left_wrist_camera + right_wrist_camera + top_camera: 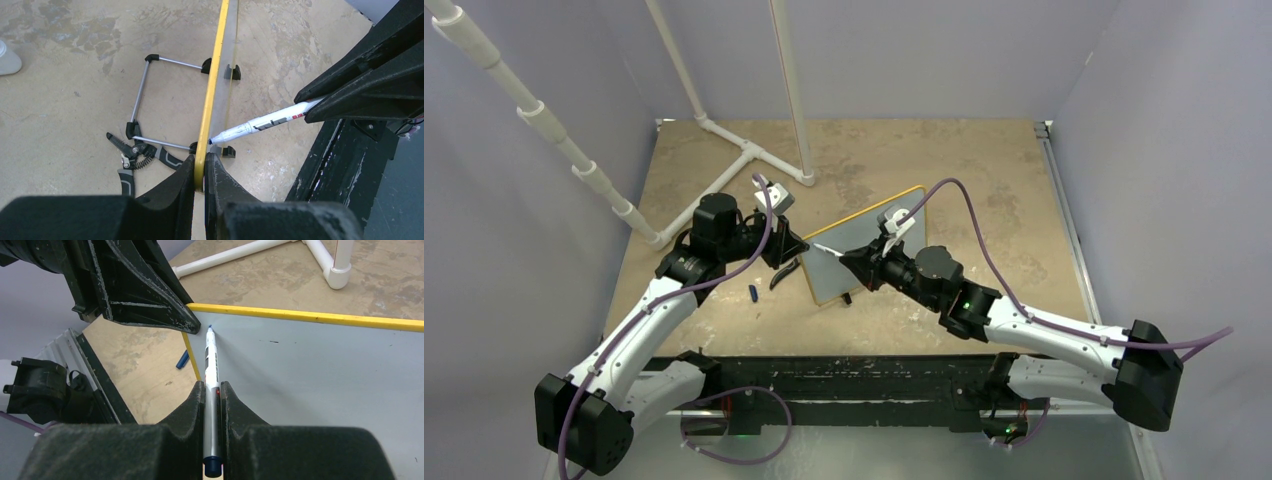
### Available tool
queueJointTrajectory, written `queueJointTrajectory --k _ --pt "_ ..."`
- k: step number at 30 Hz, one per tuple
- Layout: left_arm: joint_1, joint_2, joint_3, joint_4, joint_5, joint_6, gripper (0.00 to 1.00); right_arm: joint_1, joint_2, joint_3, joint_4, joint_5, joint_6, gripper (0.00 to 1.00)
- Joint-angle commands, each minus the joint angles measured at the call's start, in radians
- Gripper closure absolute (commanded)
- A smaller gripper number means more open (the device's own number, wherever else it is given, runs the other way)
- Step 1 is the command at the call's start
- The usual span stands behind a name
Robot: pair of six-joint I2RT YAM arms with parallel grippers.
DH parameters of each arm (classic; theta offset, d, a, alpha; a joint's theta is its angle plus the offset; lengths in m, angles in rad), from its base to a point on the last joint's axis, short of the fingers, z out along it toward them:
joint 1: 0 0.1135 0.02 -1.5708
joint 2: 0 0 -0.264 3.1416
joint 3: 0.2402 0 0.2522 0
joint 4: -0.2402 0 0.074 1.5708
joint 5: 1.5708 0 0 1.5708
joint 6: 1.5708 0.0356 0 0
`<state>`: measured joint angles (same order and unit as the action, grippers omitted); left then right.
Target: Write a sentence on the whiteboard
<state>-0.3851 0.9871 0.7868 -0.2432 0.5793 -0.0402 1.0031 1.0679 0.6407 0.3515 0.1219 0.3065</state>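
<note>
Left gripper (pixel 200 161) fingers fill the bottom of your left wrist view, clamped tight on the yellow frame of the whiteboard (pixel 212 87) at its end nearest the left arm. Right gripper (pixel 212 386) is pinched shut on the marker (pixel 212 357), barrel lying straight along the finger line, blue butt end toward the wrist.

The whiteboard (pixel 852 232) sits mid-table between the two arms, standing on one long edge with black feet on the table (pixel 994 190). In the top view its long axis runs from near-left to far-right. The white face is turned toward the right arm; the back, with a wire stand (pixel 142 87), faces the left arm.

The marker points away from the right wrist at the board corner beside the left fingers. The blue tip is right at the face, just inside the frame; I can't tell whether it's touching. The face in the right wrist view shows a few tiny dark flecks (pixel 273 341).

Behind the board, pliers (pixel 131 156) lie on the table just beside the stand. A blue cap (pixel 753 293) lies on the table near the left gripper. White pipe frame (pixel 746 150) stands at the far left.
</note>
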Motion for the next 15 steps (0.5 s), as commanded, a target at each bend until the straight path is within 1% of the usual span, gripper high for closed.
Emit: queueJointTrajectory --k 1,15 --pt "-0.001 -0.018 0.004 0.021 0.001 0.022 1.00 0.005 0.003 0.016 -0.011 0.034 0.009 1.00" --pt "-0.002 -0.021 0.003 0.021 -0.005 0.022 1.00 0.014 0.009 -0.021 -0.053 0.029 0.041 1.00"
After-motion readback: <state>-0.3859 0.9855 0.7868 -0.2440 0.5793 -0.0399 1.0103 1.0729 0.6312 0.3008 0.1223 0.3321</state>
